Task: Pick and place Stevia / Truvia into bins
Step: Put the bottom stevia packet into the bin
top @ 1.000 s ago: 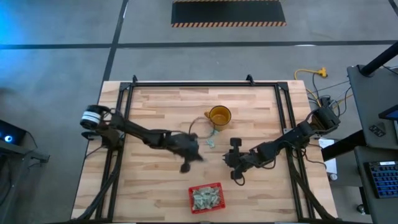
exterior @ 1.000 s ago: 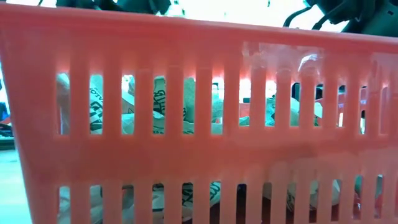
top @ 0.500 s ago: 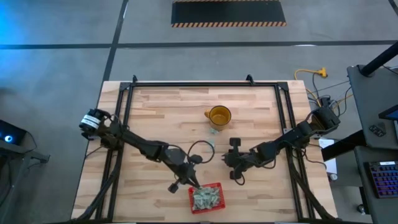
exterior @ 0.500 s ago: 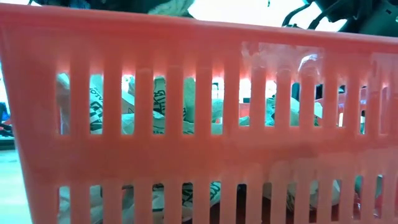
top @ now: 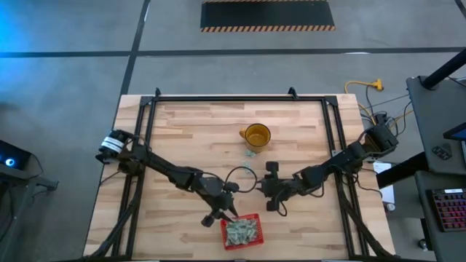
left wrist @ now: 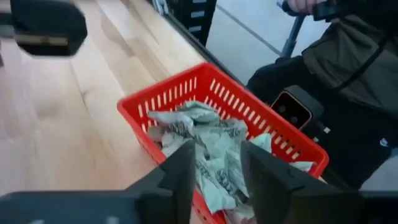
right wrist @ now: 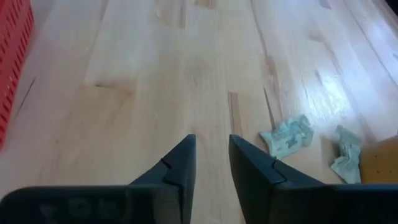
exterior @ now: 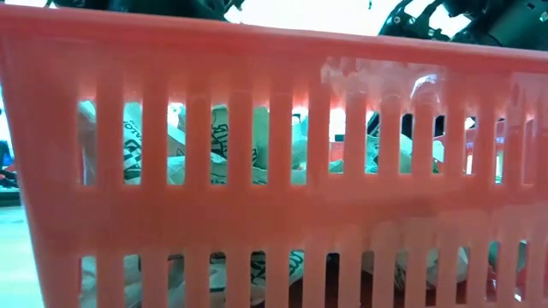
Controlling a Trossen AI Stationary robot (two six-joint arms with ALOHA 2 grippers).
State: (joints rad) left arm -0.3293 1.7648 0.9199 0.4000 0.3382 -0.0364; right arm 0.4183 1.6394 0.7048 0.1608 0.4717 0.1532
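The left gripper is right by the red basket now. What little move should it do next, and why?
Probably swing back toward the mug. The left gripper hangs open at the basket with nothing between its fingers, and the basket is already piled with packets. Two loose packets lie on the table by the mug, so one of them looks like the next pick.

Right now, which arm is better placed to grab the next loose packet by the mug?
Right. The right gripper is open, empty and faces the two loose packets beside the mug. The left gripper is open over the red basket, farther from them.
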